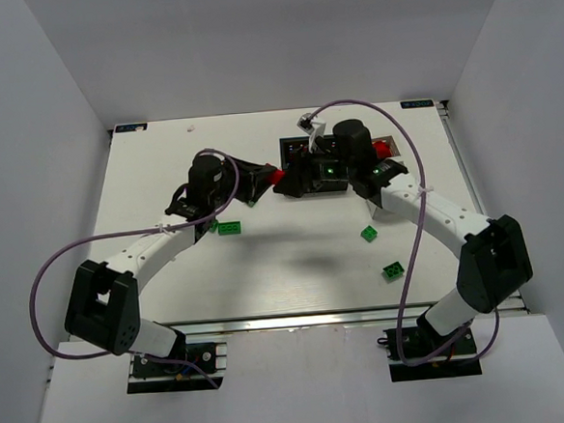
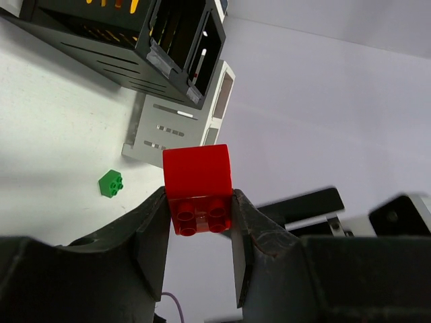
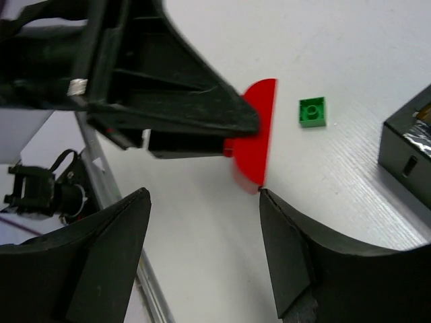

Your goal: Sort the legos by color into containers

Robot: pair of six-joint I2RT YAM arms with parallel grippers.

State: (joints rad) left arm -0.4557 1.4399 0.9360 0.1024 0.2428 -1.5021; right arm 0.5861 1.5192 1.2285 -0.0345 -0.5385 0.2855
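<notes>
My left gripper (image 2: pixel 199 205) is shut on a red brick (image 2: pixel 197 182) and holds it in the air, studs toward the camera. From above, that gripper (image 1: pixel 265 181) and its red brick (image 1: pixel 278 176) sit just left of the black box (image 1: pixel 297 147). My right gripper (image 3: pixel 202 229) is open and empty. Its right fingertip is almost at the edge of the red brick (image 3: pixel 256 134). The black box (image 2: pixel 121 33) and the white slatted basket (image 2: pixel 178 124) lie beyond the held brick. The right arm hides most of both containers from above.
Loose green bricks lie on the white table: two by the left arm (image 1: pixel 230 228) and two at the right front (image 1: pixel 370 232) (image 1: pixel 394 270). Another green brick (image 3: pixel 312 112) lies near the black box's corner (image 3: pixel 407 155). Something red (image 1: pixel 382 148) shows behind the right arm.
</notes>
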